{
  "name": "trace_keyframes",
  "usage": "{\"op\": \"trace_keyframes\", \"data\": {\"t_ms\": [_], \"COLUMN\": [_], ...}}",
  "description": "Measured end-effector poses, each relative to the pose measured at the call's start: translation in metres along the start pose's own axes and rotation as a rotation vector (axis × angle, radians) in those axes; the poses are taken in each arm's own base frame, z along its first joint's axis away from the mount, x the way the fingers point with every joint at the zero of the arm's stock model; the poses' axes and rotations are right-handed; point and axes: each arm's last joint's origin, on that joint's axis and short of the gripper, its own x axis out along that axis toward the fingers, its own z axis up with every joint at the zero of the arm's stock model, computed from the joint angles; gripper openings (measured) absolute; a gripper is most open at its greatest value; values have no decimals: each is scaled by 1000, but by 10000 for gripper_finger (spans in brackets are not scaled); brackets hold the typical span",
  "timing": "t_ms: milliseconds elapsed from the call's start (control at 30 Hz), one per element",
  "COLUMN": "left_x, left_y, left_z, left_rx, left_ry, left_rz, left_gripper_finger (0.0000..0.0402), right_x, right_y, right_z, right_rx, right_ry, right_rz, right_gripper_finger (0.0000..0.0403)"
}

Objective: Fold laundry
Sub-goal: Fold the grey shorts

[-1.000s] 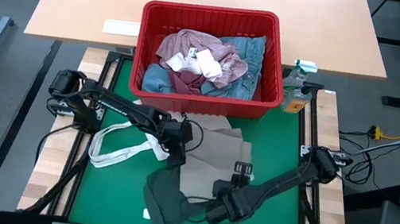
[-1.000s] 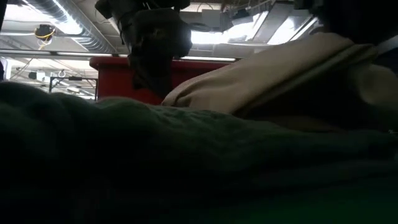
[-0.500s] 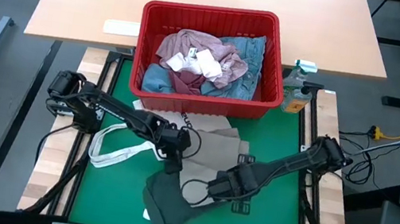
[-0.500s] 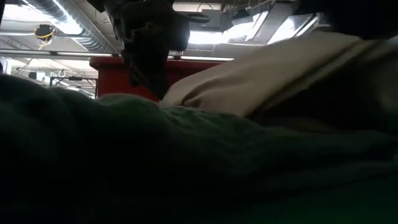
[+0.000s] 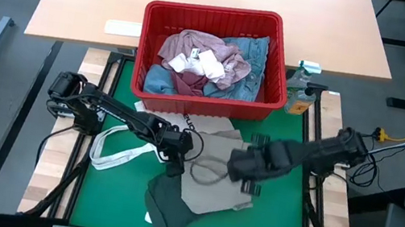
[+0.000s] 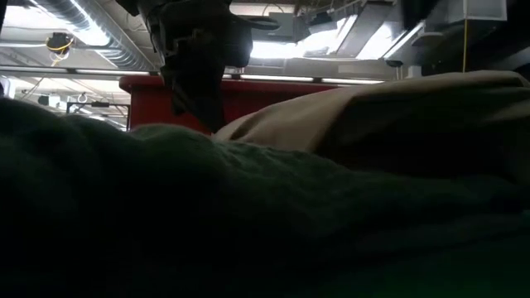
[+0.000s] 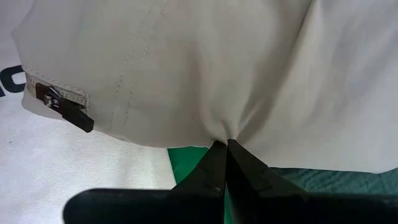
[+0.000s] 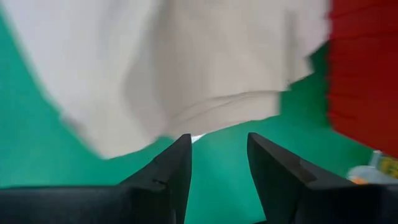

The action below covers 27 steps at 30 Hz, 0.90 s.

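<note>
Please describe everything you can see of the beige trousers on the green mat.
The beige trousers are soft woven cloth, lying crumpled mid-mat in front of the red basket, overlapping the dark green top and white tote bag. The left gripper pinches one edge with shut jaws; the right gripper is open, holding nothing.

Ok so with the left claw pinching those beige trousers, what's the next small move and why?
Probably the right claw, open and holding nothing, should go back to the beige trousers and grip their free edge. The left claw is shut on one fold, and the trousers lie crumpled over the dark green top.
</note>
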Motion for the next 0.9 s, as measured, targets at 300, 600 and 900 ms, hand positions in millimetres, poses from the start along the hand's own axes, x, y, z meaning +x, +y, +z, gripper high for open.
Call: {"op": "trace_keyframes", "data": {"t_ms": [300,600,900], "left_x": [0,0,0], "left_y": [0,0,0], "left_z": [0,0,0], "left_rx": [0,-1,-1], "left_ry": [0,-4,-4], "left_rz": [0,-2,-2], "left_gripper_finger": [0,0,0], "right_x": [12,69,134], "right_y": [-51,-78,-93], "right_z": [10,-51,-97], "right_rx": [17,222,731], "right_ry": [8,-143,-239], "right_rz": [-38,147,200], "right_gripper_finger": [154,154,154]}}
